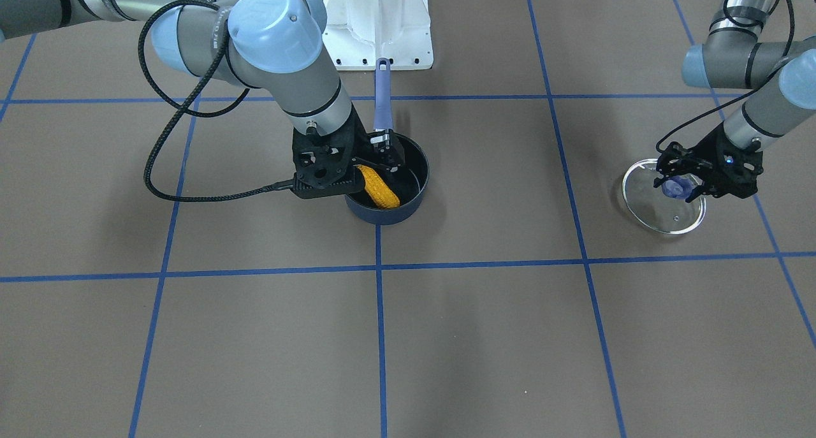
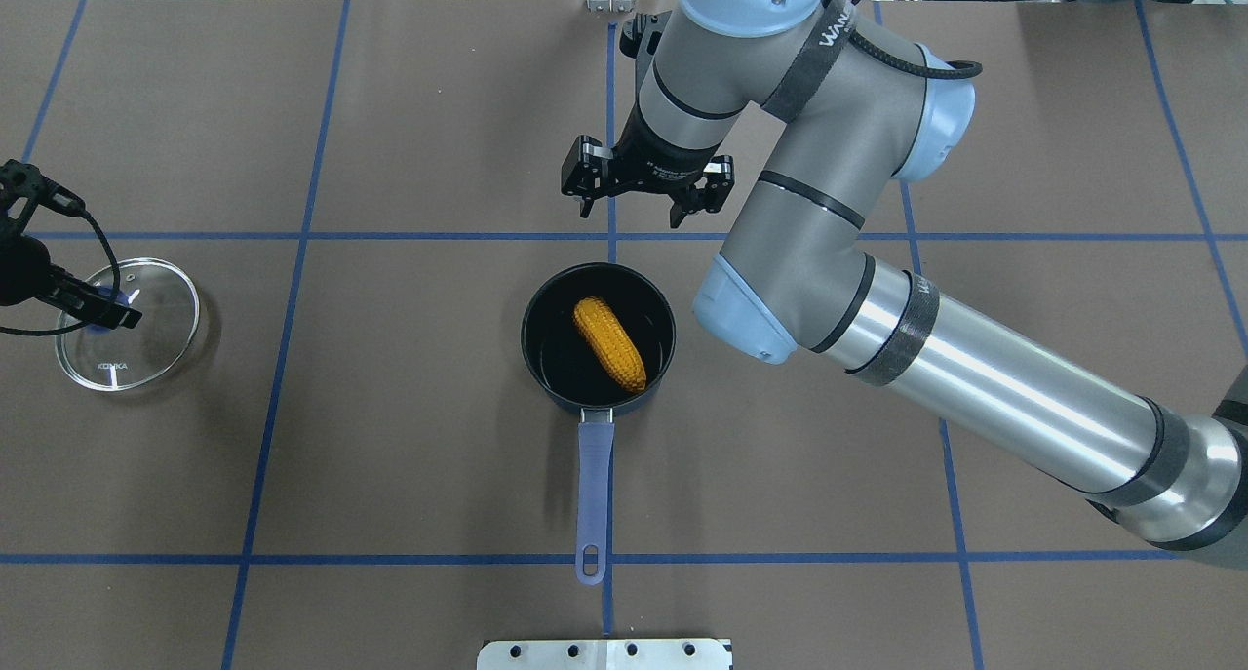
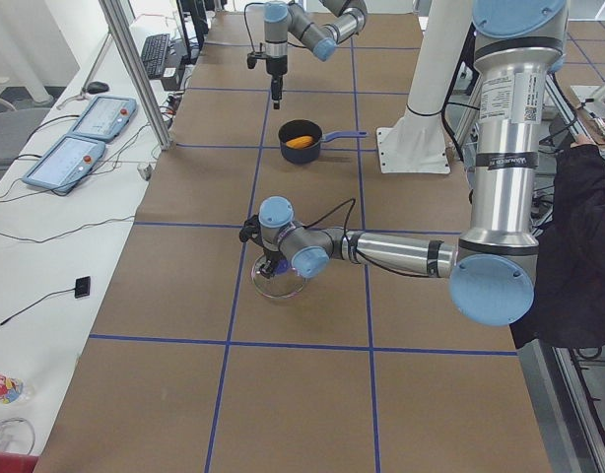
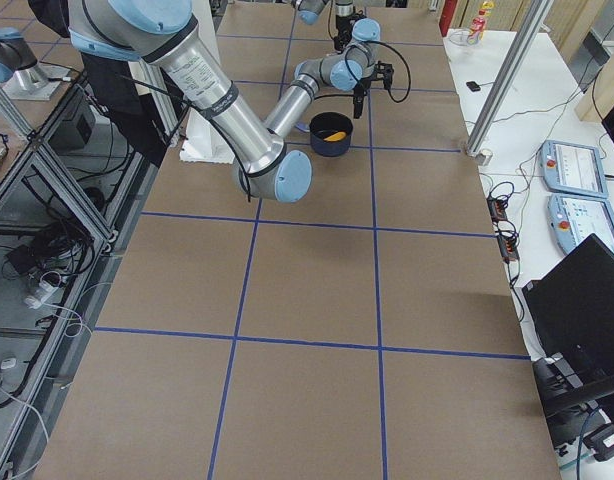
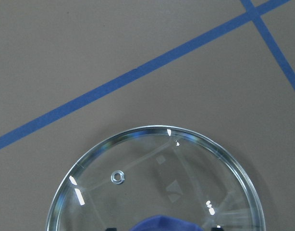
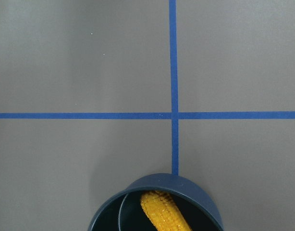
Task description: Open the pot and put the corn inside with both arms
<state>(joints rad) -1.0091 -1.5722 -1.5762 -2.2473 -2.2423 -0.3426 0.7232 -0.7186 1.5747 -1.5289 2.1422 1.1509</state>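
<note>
The dark navy pot [image 2: 531, 329] stands uncovered at the table's middle, with its purple-blue handle [image 2: 595, 485] pointing toward the robot. The orange-yellow corn [image 2: 609, 343] lies inside it, and also shows in the front view [image 1: 379, 188] and the right wrist view [image 6: 162, 214]. My right gripper [image 2: 634, 207] is open and empty, above the pot's far rim. My left gripper [image 1: 682, 186] is low over the glass lid [image 1: 669, 215], which it holds just above the table. Its fingers are closed on the blue knob [image 5: 169, 224].
The white arm base plate [image 1: 379, 23] stands just behind the pot handle's end. Blue tape lines cross the brown table. The right arm's thick forearm [image 2: 975, 377] slants over the table's right half.
</note>
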